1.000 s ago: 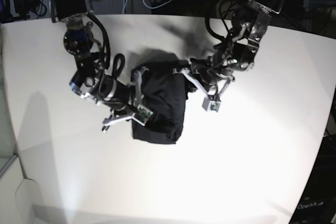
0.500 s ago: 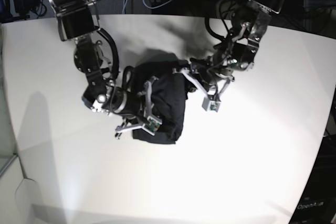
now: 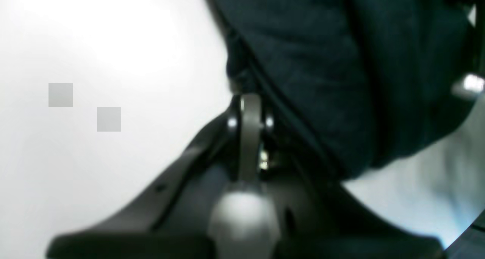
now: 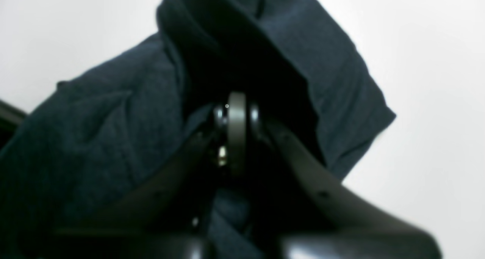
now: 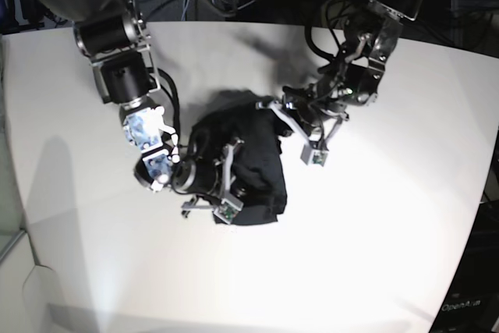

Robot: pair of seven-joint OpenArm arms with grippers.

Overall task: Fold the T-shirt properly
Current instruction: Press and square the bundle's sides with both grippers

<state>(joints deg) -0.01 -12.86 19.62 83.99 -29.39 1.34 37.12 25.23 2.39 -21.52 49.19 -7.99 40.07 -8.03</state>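
1. The worktop (image 5: 374,216) carries the T-shirt (image 5: 253,165), a bunched black bundle near its middle, far from flat.
2. I judge this a gathering fold: I should drag fabric slowly and keep the edges square.
3. My right gripper (image 5: 234,189), jaws together, presses into the bundle's left side; whether it pinches cloth I cannot tell.
4. My left gripper (image 5: 284,115), also closed, sits at the far right edge.

Bunched black T-shirt (image 5: 253,165) on white table (image 5: 374,232); right gripper (image 5: 234,193) on it; left gripper (image 5: 290,118) beside.
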